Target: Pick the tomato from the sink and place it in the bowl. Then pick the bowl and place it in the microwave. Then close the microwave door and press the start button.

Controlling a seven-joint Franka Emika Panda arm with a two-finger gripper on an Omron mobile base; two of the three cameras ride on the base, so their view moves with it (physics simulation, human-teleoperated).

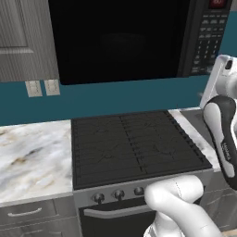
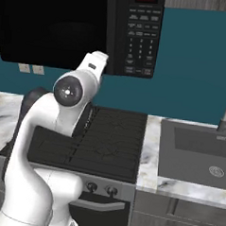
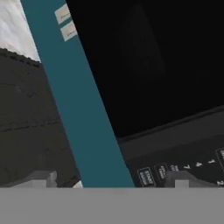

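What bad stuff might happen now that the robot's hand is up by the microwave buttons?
The gripper is open and wide beside the keypad, so a finger might hit the wrong small button instead of start. The microwave door looks shut, but if it is not fully latched, pressing start may do nothing. The arm's elbow hangs over the stove and might bump it when moving.

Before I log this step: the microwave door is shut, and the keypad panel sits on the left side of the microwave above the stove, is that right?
Not quite. The door is shut, and the microwave does hang above the stove, but the keypad is on its right side, not the left. The right base view shows this most plainly.
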